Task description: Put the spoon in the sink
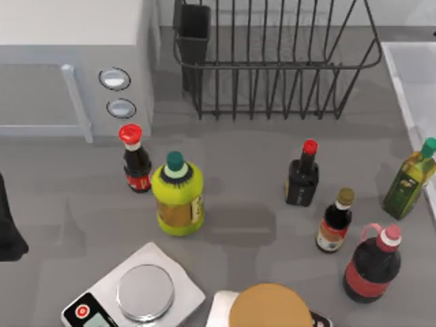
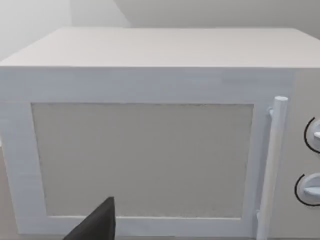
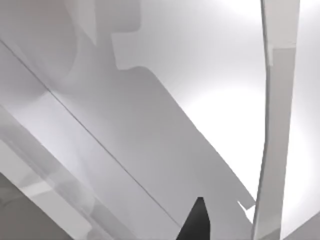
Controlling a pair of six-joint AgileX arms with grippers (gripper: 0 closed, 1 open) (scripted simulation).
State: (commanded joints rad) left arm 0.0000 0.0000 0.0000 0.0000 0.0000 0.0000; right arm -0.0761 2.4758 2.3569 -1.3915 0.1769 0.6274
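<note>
The sink [image 1: 413,76] sits at the desk's right edge, toward the far end, its pale rim running just beside the black wire dish rack [image 1: 272,68]. Where the spoon lies I cannot tell, so the step in hand is, in my judgement, to find it and get a clean hold before any carrying. The right gripper [image 3: 196,221] looks onto smooth pale panels and a raised light edge that I take for the sink's wall and rim; whether its jaws are released or clenched I cannot tell. The left gripper [image 2: 95,227] faces the door of the white microwave [image 1: 68,41] at the desk's far left, well apart from the sink, and the state of its jaws I cannot tell either. To do this well, the arm nearer the spoon should take it, closing across the narrow handle and not the bowl so that it does not swivel. The carry should go high, because bottles crowd the path: the green-capped oil bottle [image 1: 409,180] stands just beside the sink's rim, with the red-capped dark bottle [image 1: 371,267] and the small brown-capped one [image 1: 334,221] near it. The release should come low inside the basin, clear of the rim and the rack's wires.
</note>
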